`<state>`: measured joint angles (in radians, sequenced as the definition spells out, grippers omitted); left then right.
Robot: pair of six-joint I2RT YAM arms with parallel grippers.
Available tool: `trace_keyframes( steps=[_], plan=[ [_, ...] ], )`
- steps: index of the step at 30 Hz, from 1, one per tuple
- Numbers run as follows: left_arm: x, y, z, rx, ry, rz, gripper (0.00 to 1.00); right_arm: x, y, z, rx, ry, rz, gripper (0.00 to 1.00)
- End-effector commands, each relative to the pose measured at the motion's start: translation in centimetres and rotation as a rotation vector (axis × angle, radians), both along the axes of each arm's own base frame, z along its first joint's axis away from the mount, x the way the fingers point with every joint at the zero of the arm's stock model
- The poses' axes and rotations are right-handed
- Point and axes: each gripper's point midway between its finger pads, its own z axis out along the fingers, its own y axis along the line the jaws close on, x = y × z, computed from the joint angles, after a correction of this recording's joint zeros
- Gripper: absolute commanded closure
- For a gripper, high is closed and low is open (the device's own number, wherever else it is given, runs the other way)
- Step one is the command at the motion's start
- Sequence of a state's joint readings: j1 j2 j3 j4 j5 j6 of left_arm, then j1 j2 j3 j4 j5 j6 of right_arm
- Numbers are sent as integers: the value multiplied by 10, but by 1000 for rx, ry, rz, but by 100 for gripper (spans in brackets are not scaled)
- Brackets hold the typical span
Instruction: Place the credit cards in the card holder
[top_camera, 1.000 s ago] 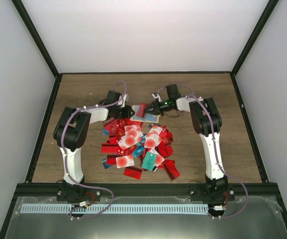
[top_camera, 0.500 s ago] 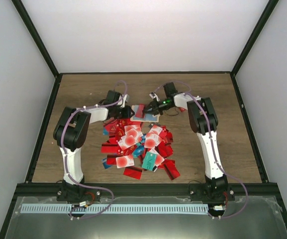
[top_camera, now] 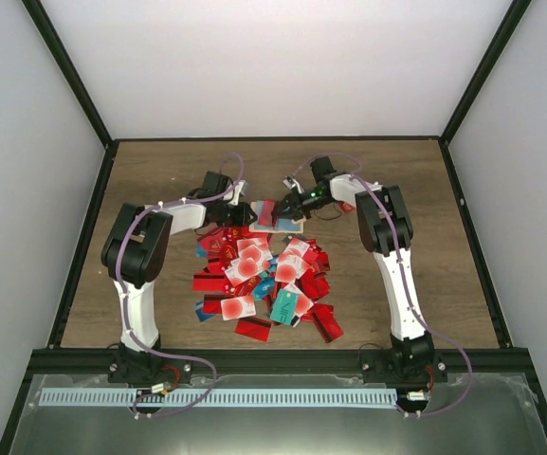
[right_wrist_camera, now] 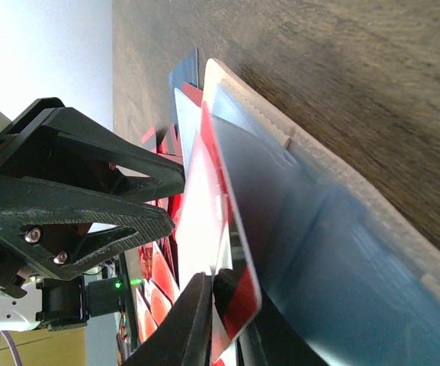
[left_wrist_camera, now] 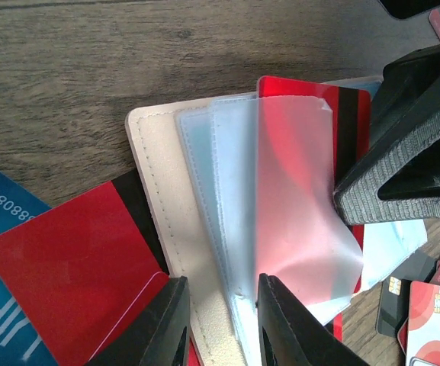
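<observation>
The card holder lies open on the table beyond the card pile, with a beige cover and clear sleeves fanned out. My left gripper is part open at the holder's near edge, cover and sleeves between its jaws. A red credit card sits partly inside a frosted sleeve. My right gripper is starting to open at that card's outer end, and its fingers show at the right of the left wrist view. From above, the left gripper and right gripper meet at the holder.
Several loose cards, mostly red, lie heaped just in front of the holder. A red card and a blue one lie beside the holder's cover. The left gripper's black fingers stand close beside the card in the sleeve.
My right arm has turned a little, with the red card staying in place at the holder. The left gripper has stayed on the holder.
</observation>
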<state>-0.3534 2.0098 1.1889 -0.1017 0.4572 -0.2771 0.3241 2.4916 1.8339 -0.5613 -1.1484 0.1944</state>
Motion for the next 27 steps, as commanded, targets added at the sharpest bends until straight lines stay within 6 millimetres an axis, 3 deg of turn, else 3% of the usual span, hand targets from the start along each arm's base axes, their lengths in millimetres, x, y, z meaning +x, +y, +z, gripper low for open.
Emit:
trace_keyframes(
  steps=[1,7,9,15,22,27],
  plan=[
    [2,-9,2,-12,-8,-30,73,-5,16,-9,-2,17,34,83],
    [8,1,-1,28,-12,32,73,-3,10,-6,-78,-26,-6,72],
    [10,4,0,33,-16,50,74,2,6,7,-114,-74,-30,65],
    [14,5,2,27,-23,65,76,14,-5,9,-213,-124,-84,53],
    [16,5,0,37,-22,63,75,23,-14,6,-292,-152,-130,44],
    [16,6,-1,41,-20,65,76,27,-16,16,-304,-182,-161,38]
  ],
)
